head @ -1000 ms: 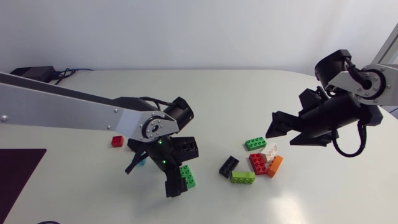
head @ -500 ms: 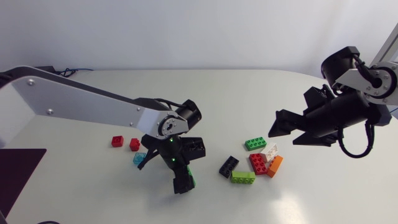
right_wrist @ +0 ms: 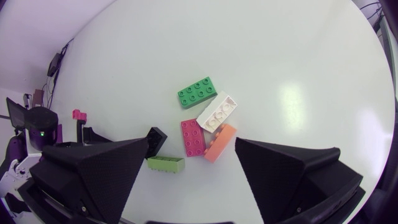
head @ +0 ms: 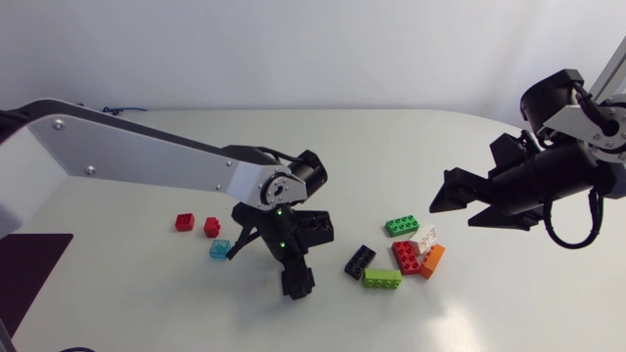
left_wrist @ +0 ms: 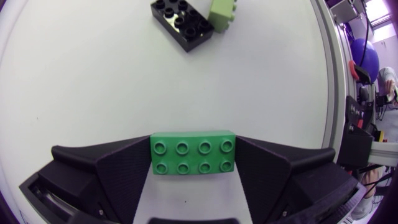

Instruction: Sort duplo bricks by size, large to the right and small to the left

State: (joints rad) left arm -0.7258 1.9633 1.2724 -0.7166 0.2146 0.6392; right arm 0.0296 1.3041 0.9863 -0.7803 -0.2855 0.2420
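Observation:
In the left wrist view a green two-by-four brick lies flat on the table, and my left gripper is shut on it, a finger against each short end. From above, the left gripper points down at mid-table and hides that brick. Small bricks lie to its left: two red and a cyan one. My right gripper hangs open above the table, right of a pile of large bricks: green, white, red, orange, lime and black.
The right wrist view looks down on the pile between its open fingers: green brick, white, red, orange, lime, black. Ahead of the left gripper lie the black brick and the lime one.
My left arm has swung right towards the pile and its fingers have come together on the green brick, which now sits hidden under the gripper from above. The right gripper has drifted slightly right.

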